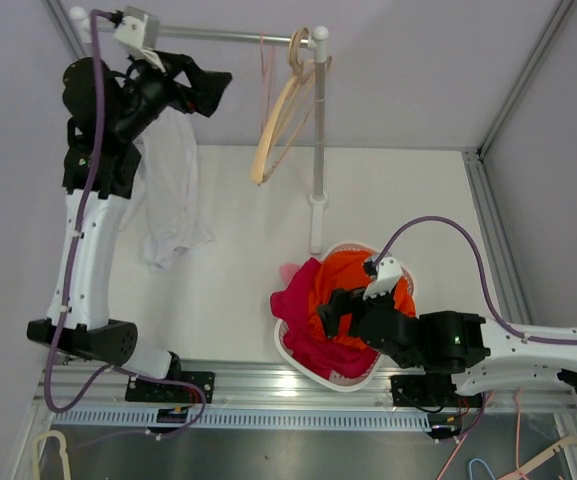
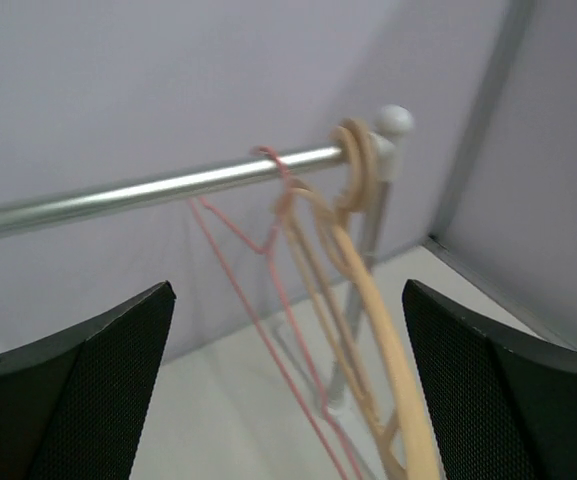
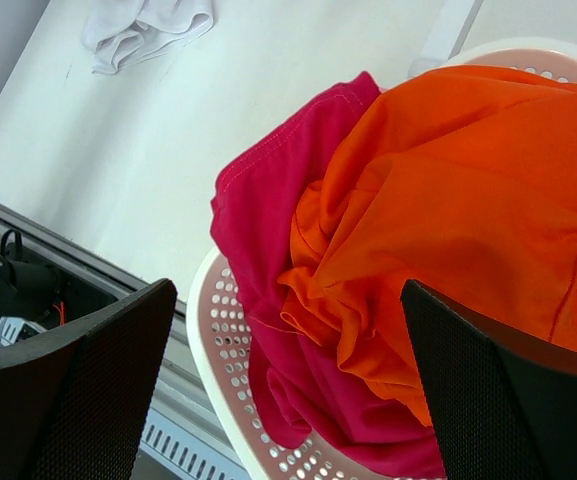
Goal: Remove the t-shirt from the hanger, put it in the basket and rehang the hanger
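A white t-shirt (image 1: 173, 185) hangs down beside my raised left arm, and its lower end lies crumpled on the table (image 3: 148, 30). Its top is hidden behind the arm, so I cannot tell whether a hanger is in it. My left gripper (image 1: 218, 90) is open and empty, up by the metal rail (image 2: 148, 190). It points at a pink wire hanger (image 2: 268, 240) and bare wooden hangers (image 2: 368, 290) on the rail. My right gripper (image 3: 288, 290) is open and empty, just above the basket (image 3: 218, 340).
The white perforated basket (image 1: 298, 360) at front centre holds a red shirt (image 3: 268, 230) and an orange shirt (image 3: 448, 190). The rack's upright post (image 1: 318, 150) stands mid-table. Spare hangers (image 1: 558, 460) lie below the front rail. Walls enclose the table.
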You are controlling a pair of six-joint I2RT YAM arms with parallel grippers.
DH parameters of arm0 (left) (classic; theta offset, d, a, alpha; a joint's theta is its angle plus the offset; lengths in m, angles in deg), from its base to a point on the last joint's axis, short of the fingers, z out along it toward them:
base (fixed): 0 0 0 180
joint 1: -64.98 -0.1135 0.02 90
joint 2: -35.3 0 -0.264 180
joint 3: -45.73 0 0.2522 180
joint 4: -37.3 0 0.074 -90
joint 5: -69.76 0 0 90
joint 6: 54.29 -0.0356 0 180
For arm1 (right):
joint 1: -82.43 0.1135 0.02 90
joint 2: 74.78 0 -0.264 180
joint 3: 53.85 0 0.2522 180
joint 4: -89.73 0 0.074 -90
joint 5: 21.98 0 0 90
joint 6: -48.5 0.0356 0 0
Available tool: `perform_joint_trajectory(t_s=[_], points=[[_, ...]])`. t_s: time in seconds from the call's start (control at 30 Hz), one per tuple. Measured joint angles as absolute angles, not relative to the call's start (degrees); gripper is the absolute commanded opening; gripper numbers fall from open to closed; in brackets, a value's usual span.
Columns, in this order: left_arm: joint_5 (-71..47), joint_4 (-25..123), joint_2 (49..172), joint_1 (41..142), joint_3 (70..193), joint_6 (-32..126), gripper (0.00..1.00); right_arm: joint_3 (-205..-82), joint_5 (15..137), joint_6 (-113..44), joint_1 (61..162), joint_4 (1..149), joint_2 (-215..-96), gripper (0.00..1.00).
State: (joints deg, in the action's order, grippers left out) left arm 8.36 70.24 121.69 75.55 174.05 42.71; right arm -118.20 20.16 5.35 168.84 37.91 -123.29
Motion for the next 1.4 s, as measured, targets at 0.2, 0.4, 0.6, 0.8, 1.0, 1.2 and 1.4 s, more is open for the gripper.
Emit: perform_joint_trajectory(t_s=[0.2, 0.4, 0.6, 0.8, 1.0, 1.2, 1.4], points=[[-13.94, 71.85, 118.08, 71.68, 174.53, 43.37, 0.99, -119.73, 20.49, 4.85, 168.84, 38.19, -124.07, 0.99], [-26.14, 75.31, 126.21, 68.32, 179.38, 44.40, 0.99, -122.03, 20.51, 4.76, 168.84, 37.41, -124.51, 1.00], [-28.69, 80.14, 137.25, 64.53, 185.59, 46.30, 0.91, -124.98, 20.42, 5.20, 168.88, 35.11, -124.71, 1.00], [-27.77, 81.58, 142.97, 59.90, 188.48, 48.27, 0.73, -125.07, 19.77, 6.29, 168.88, 32.68, -123.33, 0.99], [-25.41, 81.56, 147.48, 58.55, 193.44, 49.47, 0.03, -125.07, 19.18, 7.43, 168.88, 30.83, -123.18, 0.99], [-21.44, 80.09, 147.78, 58.57, 193.52, 49.29, 0.01, -125.07, 19.15, 7.56, 168.88, 30.74, -123.02, 1.00], [-16.96, 78.13, 147.78, 58.52, 193.50, 49.42, 0.01, -124.98, 19.15, 7.97, 168.88, 30.56, -122.11, 0.99]])
